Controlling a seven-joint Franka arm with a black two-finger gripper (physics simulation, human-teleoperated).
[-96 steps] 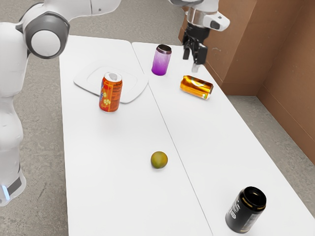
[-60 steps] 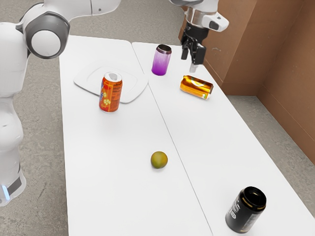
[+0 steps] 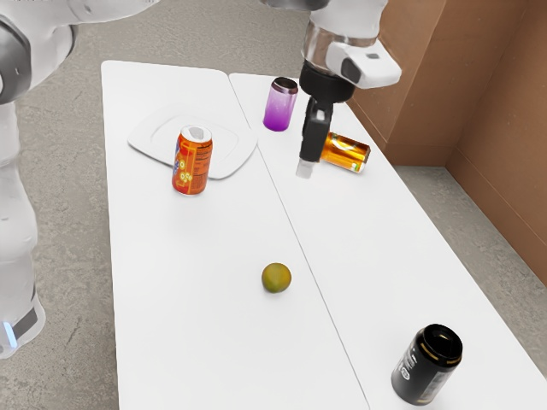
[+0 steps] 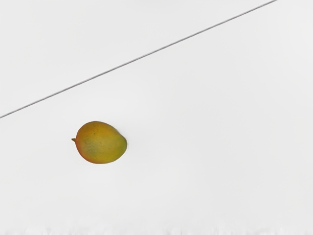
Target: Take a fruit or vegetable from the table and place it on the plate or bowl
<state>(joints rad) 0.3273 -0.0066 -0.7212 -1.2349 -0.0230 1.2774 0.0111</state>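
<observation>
The mango (image 3: 276, 278) lies loose on the worktop (image 3: 171, 342), well apart from the jaws. The jaws are seen edge-on, so whether they are released or clenched cannot be told.

Hazards:
- An off-centre closure may roll the rounded fruit away.
- The upright orange soda can (image 3: 192, 160) at the plate (image 3: 154, 132) edge may topple during placement.

No words or numbers can be read. The orange can (image 3: 192, 161) at the plate's (image 3: 158, 130) edge has a colourful label. The black jar (image 3: 426, 365) near the table's (image 3: 197, 342) corner has white print. Both are too small to read.
</observation>
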